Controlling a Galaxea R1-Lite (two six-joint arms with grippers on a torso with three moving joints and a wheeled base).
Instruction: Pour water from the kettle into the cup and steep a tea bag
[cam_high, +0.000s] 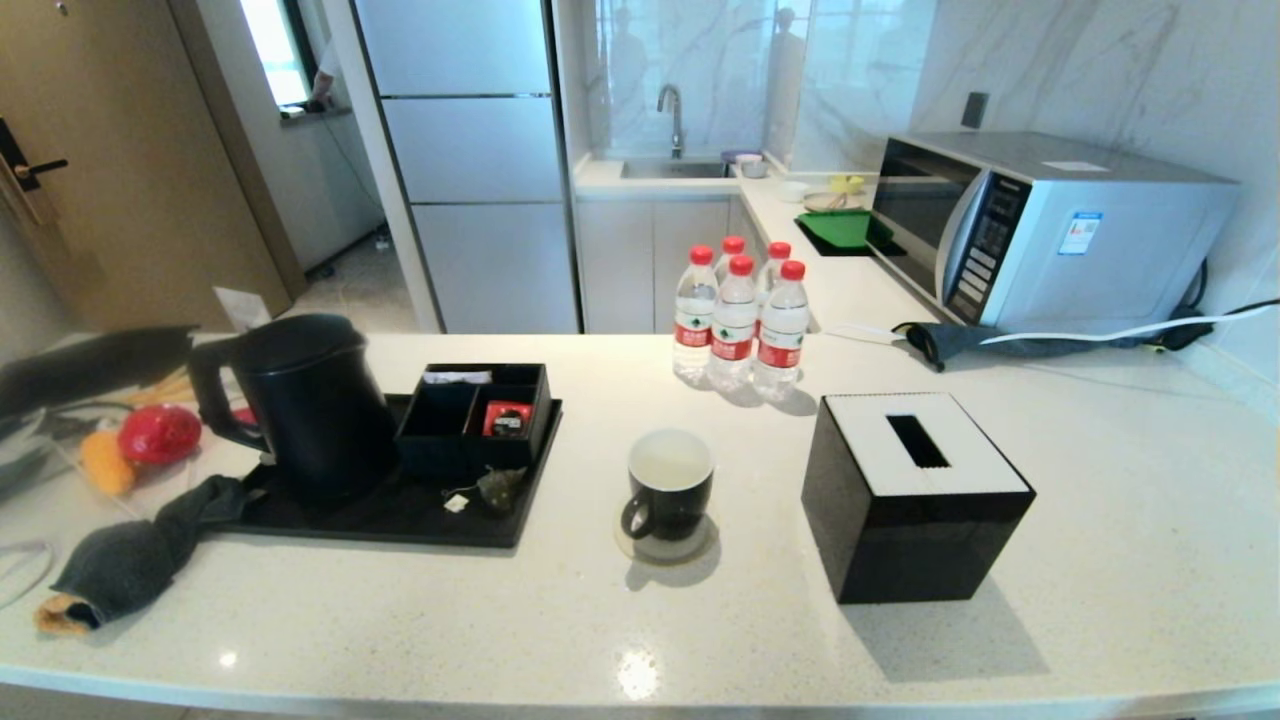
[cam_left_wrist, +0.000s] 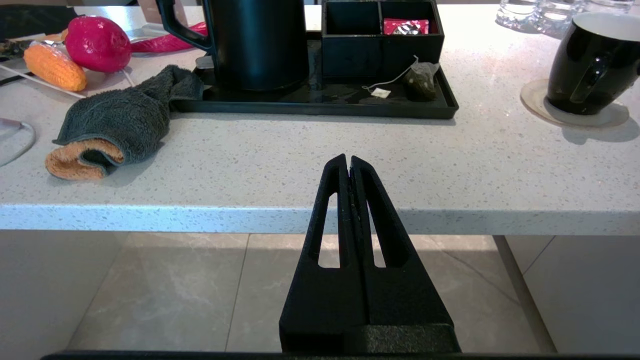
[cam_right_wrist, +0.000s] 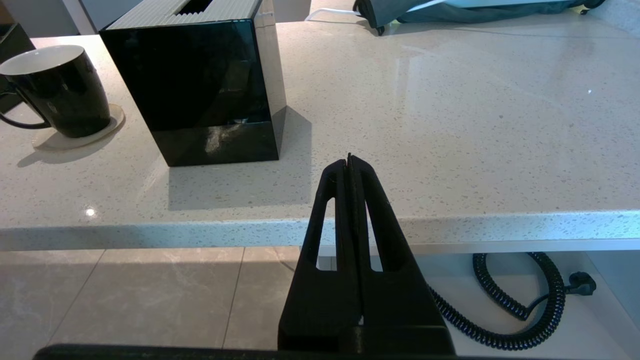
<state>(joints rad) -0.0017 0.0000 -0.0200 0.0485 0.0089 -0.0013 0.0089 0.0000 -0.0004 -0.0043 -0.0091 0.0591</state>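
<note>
The tall black kettle (cam_high: 305, 400) (cam_left_wrist: 260, 42) stands on a black tray (cam_high: 400, 515) at the left. A grey-green tea bag (cam_high: 500, 487) (cam_left_wrist: 421, 80) with a white tag lies on the tray's front. The black cup (cam_high: 669, 486) (cam_left_wrist: 590, 60) (cam_right_wrist: 57, 90) sits on a round coaster at the counter's middle; its white inside looks pale yellowish. No stream of water shows. My left gripper (cam_left_wrist: 348, 159) is shut and empty, off the counter's front edge. My right gripper (cam_right_wrist: 348, 161) is likewise shut and empty, in front of the edge. Neither shows in the head view.
A black compartment box (cam_high: 480, 415) with a red packet stands on the tray. A black tissue box (cam_high: 915, 495) is right of the cup. Several red-capped bottles (cam_high: 740, 320) stand behind. A grey cloth (cam_high: 140, 555), toy corn and red fruit lie left. A microwave (cam_high: 1040, 230) is at back right.
</note>
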